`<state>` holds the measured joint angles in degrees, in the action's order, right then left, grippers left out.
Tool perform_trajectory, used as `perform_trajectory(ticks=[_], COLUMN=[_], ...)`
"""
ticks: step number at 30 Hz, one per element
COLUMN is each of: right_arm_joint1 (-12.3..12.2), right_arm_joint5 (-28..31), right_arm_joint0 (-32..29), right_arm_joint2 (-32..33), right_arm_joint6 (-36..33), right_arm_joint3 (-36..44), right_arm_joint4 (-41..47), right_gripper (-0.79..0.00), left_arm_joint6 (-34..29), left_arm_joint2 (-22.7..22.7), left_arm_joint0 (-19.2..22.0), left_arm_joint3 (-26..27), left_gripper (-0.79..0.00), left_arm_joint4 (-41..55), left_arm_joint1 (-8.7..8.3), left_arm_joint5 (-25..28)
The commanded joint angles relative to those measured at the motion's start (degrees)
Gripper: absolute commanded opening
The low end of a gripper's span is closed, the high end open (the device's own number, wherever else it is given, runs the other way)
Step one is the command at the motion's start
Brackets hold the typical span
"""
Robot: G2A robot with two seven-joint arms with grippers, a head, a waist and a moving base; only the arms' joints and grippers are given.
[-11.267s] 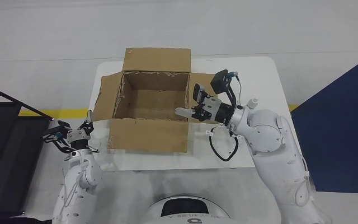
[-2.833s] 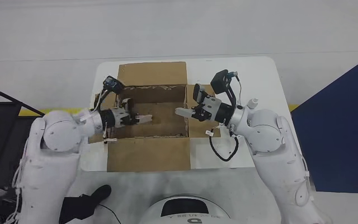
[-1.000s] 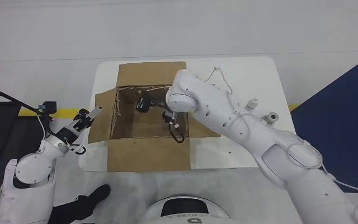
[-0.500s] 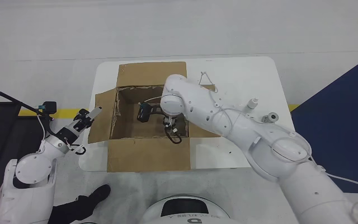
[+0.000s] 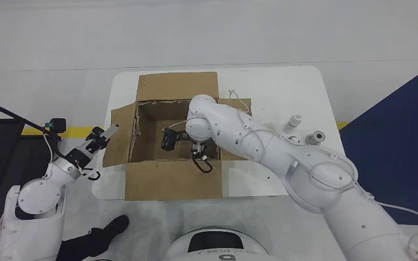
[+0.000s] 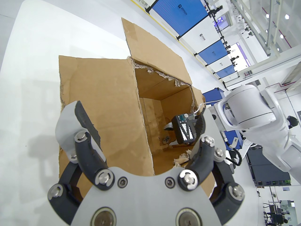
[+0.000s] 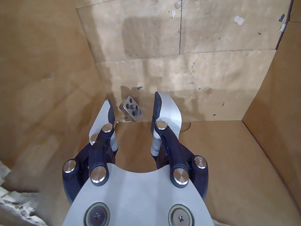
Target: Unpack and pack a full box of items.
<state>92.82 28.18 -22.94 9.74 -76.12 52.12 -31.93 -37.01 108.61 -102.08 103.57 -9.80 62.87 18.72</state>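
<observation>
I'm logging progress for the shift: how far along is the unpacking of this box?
Done: the box is open, flaps out; three small items stand on the table, likely unpacked. In hand: the right gripper is inside the box, jaws open toward a small metal block on its floor, not gripping it. Remaining: grasp and lift it out, then repack. The left gripper hangs open off the table's side.

Blue wall panels (image 6: pixel 172 1), small dark logo print on each
</observation>
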Motion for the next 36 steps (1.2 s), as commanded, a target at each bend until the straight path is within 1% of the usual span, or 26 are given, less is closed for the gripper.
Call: perform_trajectory(ticks=[1,10,14,16,20,24,30,31,32,33,34,36], right_arm_joint1=[-0.22,-1.18,-1.23,-1.17,-0.83,-0.03,2.24,2.67,3.10,3.51,3.90,4.56], right_arm_joint5=[0.54,-0.39,-1.37,-2.17,-3.16,-4.64,-6.69,-6.76,-6.77,-6.68,-6.48,-5.88], right_arm_joint0=[-0.04,-1.11,-1.85,-2.47,-3.46,-4.18,-3.78,-3.60,-3.44,-3.16,-2.83,-2.02], right_arm_joint2=[0.00,0.00,0.00,0.00,0.00,0.00,0.00,0.00,0.00,0.00,0.00,0.00], right_arm_joint6=[0.54,-0.40,-1.38,-2.19,-3.18,-4.66,-6.71,-6.78,-6.79,-6.70,-6.50,-5.89], right_arm_joint3=[-0.34,1.22,1.63,1.84,2.20,0.99,-3.05,-3.75,-4.34,-4.81,-5.24,-5.92], right_arm_joint4=[-0.03,-0.36,-1.40,-2.38,-5.26,-8.17,-9.69,-9.87,-9.99,-10.15,-10.15,-10.15], right_gripper=[-0.400,-0.406,-0.431,-0.437,-0.425,-0.446,-0.551,-0.643,-0.711,-0.736,-0.785,-0.785], left_arm_joint6=[0.00,0.00,0.00,0.00,0.00,0.00,0.00,0.00,0.00,0.00,0.00,0.00], left_arm_joint2=[0.00,0.00,0.00,0.00,0.00,0.00,0.00,0.00,0.00,0.00,0.00,0.00], left_arm_joint0=[0.00,0.00,0.00,0.00,0.00,0.00,0.00,0.00,0.00,0.00,0.00,0.00], left_arm_joint3=[0.00,0.00,0.00,0.00,0.00,0.00,0.00,0.00,0.00,0.00,0.00,0.00], left_gripper=[0.000,0.000,0.000,0.000,0.000,0.000,0.000,0.000,0.000,0.000,0.000,0.000], left_arm_joint4=[0.00,0.00,0.00,0.00,0.00,0.00,0.00,0.00,0.00,0.00,0.00,0.00], left_arm_joint1=[0.00,0.00,0.00,0.00,0.00,0.00,0.00,0.00,0.00,0.00,0.00,0.00], left_arm_joint5=[0.00,0.00,0.00,0.00,0.00,0.00,0.00,0.00,0.00,0.00,0.00,0.00])
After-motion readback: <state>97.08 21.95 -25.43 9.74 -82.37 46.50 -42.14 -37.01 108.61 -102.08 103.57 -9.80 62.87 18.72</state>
